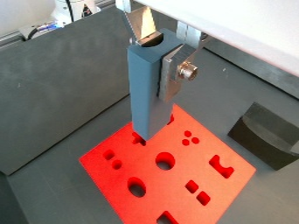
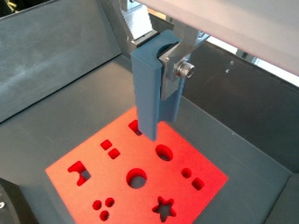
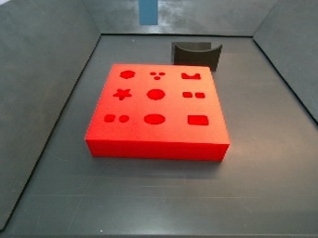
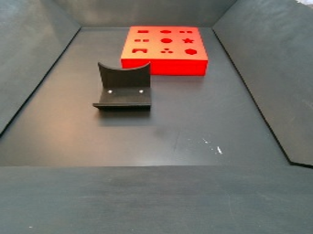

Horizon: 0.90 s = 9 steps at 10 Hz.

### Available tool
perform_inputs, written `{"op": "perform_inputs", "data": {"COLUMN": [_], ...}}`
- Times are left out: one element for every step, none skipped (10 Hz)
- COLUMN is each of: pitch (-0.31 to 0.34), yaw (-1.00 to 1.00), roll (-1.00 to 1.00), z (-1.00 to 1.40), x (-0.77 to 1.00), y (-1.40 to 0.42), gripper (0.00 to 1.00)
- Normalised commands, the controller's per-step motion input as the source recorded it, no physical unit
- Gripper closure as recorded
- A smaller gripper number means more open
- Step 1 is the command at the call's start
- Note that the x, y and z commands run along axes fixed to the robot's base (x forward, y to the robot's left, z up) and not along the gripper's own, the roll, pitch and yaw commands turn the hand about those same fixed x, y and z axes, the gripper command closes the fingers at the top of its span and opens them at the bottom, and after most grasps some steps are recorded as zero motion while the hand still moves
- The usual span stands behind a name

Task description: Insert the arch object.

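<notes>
My gripper [image 1: 159,54] is shut on the blue arch object [image 1: 149,92], a tall block with a curved notch in its upper end, also seen in a wrist view [image 2: 155,87]. It hangs upright above the red block [image 1: 176,179] with its lower end over the block's edge region. The red block [image 3: 155,112] has several shaped holes, one of them an arch-shaped hole [image 3: 191,76]. In a side view only the blue piece's lower end [image 3: 149,11] shows at the far wall. The gripper is out of the side view showing the red block [image 4: 166,50] at the far end.
The dark fixture [image 3: 195,56] stands on the floor just beyond the red block; it also shows in a side view [image 4: 123,89] and a wrist view [image 1: 267,133]. Grey walls [image 3: 69,56] enclose the floor on all sides.
</notes>
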Motion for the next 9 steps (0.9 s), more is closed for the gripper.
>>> {"op": "perform_inputs", "data": {"pitch": [-0.134,-0.170,-0.191,-0.213,-0.160,-0.090,-0.003,-0.007,-0.011], "yaw": [0.00,0.00,0.00,0.00,-0.01,-0.16,-0.39,-0.47,-0.45], "roll": [0.11,0.08,0.06,0.07,0.12,0.17,0.13,0.09,0.10], "z": [-0.71,-0.67,-0.64,-0.59,-0.59,-0.43,-0.30,-0.28,-0.32], "x": [0.37,0.39,0.39,0.42,0.59,0.67,0.60,0.53,0.48], "y": [0.27,0.41,0.55,0.56,0.47,0.43,0.40,0.39,0.40], "gripper": [1.00,1.00,1.00,1.00,1.00,1.00,1.00,1.00,1.00]}}
